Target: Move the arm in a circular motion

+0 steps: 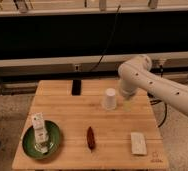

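The large glossy white arm (159, 87) comes in from the right edge, with its bulbous elbow joint (136, 70) above the far right part of the wooden table (112, 125). Small dark dots run along its tube. The gripper (128, 103) hangs below the elbow, well above the table top, just right of a white paper cup (109, 98). It holds nothing that I can see.
A green plate (54, 145) with a small white carton (38, 130) sits at the front left. A red oblong item (90, 137) lies at front centre, a white packet (138, 143) at front right, a black flat object (76, 87) at the far edge. A dark wall with rails and a cable stands behind.
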